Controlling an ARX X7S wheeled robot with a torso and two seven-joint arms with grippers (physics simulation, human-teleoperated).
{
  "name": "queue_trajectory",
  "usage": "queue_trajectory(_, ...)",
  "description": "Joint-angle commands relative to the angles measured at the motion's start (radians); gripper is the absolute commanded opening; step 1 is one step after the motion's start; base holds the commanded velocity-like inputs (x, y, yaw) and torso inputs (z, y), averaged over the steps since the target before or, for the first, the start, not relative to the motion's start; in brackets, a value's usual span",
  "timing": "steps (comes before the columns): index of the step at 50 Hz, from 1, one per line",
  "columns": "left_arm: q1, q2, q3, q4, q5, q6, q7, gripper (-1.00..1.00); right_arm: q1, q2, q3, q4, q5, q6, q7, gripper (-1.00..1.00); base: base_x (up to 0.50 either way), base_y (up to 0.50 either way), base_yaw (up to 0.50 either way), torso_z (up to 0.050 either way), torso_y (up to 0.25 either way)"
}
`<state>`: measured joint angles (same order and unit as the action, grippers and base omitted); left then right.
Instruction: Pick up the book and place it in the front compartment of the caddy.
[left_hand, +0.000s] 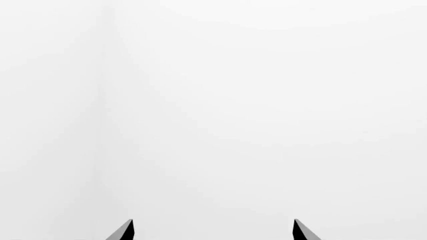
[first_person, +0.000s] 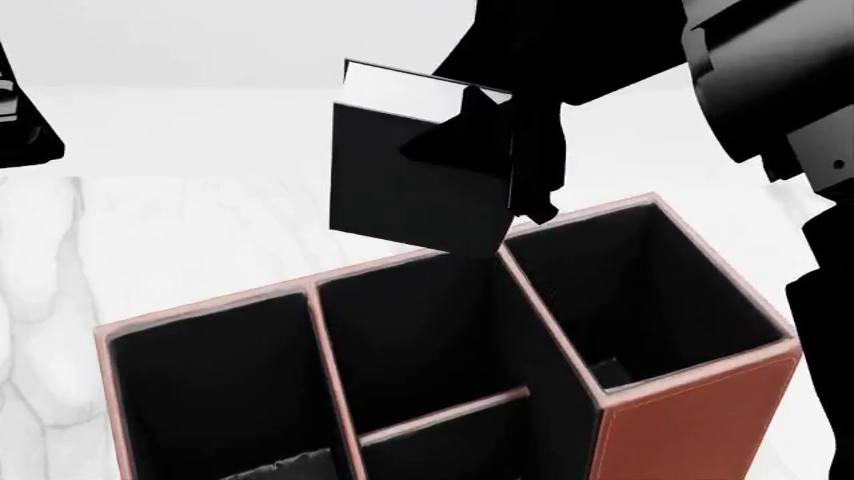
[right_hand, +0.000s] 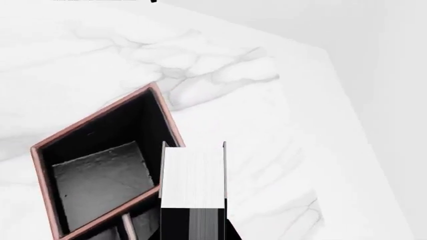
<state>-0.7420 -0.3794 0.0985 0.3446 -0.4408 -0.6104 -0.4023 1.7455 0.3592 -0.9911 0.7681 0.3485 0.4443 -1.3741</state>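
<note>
Over on the left, the left gripper (left_hand: 213, 231) is idling with its jaws spread, facing blank white. The book (first_person: 420, 165) is hanging upright, long axis near vertical and slightly tilted, above the caddy (first_person: 687, 425), apparently over its far rim, clamped by the right gripper (first_person: 514, 150).
</note>
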Motion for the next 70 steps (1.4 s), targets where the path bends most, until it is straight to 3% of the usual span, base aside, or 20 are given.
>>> queue_trajectory(1, 0.000, -0.001, 0.002, -0.001, -0.002, 0.001, -0.002, 1.00, 0.017, -0.002, 0.011, 0.008, -0.011, -0.024, 0.012, -1.00, 0.00, 0.00, 0.00, 0.000, 0.011)
queue_trajectory(48, -0.001, -0.002, 0.005, -0.009, -0.005, 0.006, -0.002, 1.00, 0.035, -0.037, -0.002, 0.107, -0.027, -0.118, 0.033, -1.00, 0.00, 0.00, 0.00, 0.000, 0.001)
queue_trajectory(55, -0.005, -0.005, 0.002, -0.015, -0.004, 0.008, -0.005, 1.00, 0.088, -0.086, -0.134, 0.351, -0.126, -0.410, -0.185, -1.00, 0.00, 0.00, 0.00, 0.000, 0.001)
queue_trajectory(60, -0.005, -0.005, 0.004, -0.018, -0.005, 0.009, -0.005, 1.00, 0.135, -0.044, -0.464, 0.331, 0.139, -0.512, -0.196, -1.00, 0.00, 0.00, 0.00, 0.000, 0.000)
queue_trajectory(70, -0.004, -0.007, 0.005, -0.019, -0.004, 0.011, -0.008, 1.00, 0.173, -0.047, -0.770, 0.377, 0.392, -0.660, -0.196, -1.00, 0.00, 0.00, 0.00, 0.001, 0.001)
